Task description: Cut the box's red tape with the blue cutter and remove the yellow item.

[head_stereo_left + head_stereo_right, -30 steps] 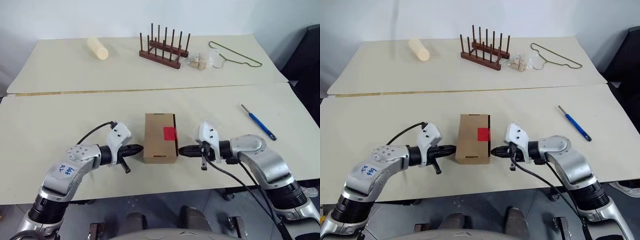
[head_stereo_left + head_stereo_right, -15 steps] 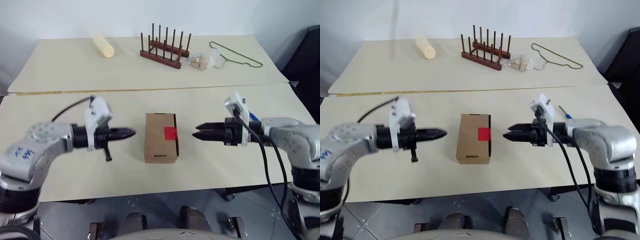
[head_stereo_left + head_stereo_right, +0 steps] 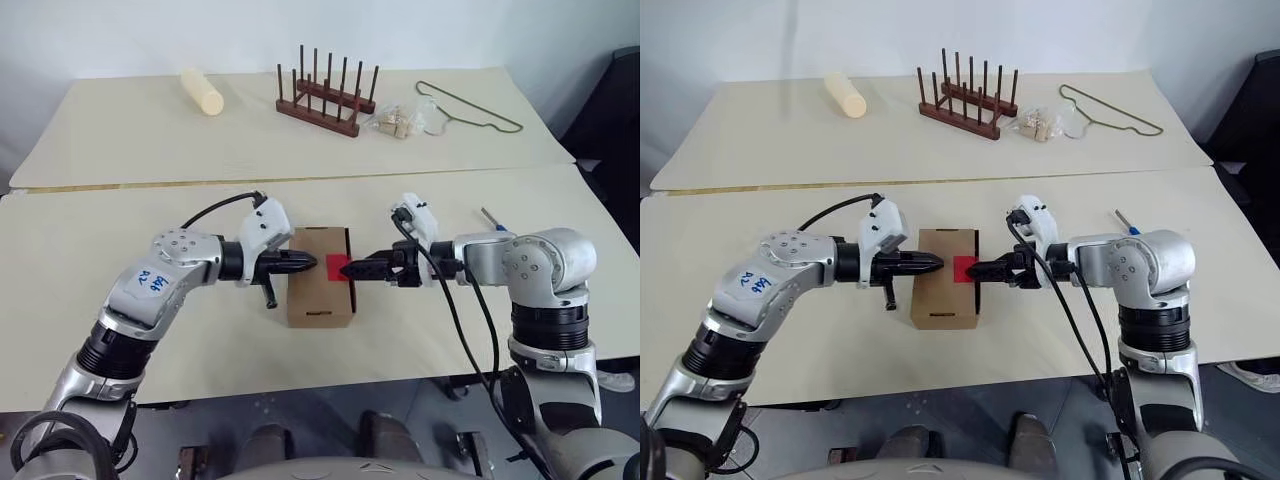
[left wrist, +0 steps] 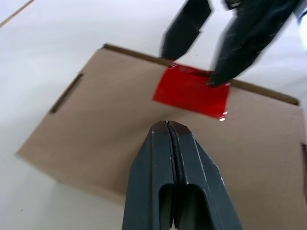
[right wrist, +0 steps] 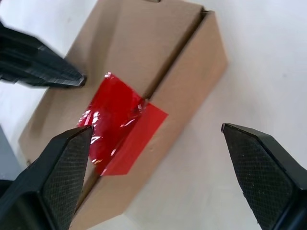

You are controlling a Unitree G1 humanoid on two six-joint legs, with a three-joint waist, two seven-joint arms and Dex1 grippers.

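Observation:
The brown cardboard box (image 3: 318,295) lies closed near the table's front edge. The red tape (image 3: 334,266) crosses its lid edge on the right side. My left gripper (image 3: 306,262) is shut and empty, its tip over the lid just left of the tape (image 4: 192,90). My right gripper (image 3: 350,268) reaches in from the right, open, with its fingertips (image 5: 72,148) spread around the tape (image 5: 120,125) at the lid edge. The blue cutter (image 3: 1123,220) lies on the table to the right, mostly hidden behind my right arm. The yellow item is out of view.
On the far table stand a wooden peg rack (image 3: 325,95), a pale cream cylinder (image 3: 200,90), a small bag of bits (image 3: 398,122) and a wire hanger (image 3: 470,105). A seam (image 3: 150,183) runs between the two tables.
Both arms have swung inward from either side of the box, and their tips now meet over the lid. The right gripper has opened wide and rolled. The left stays shut.

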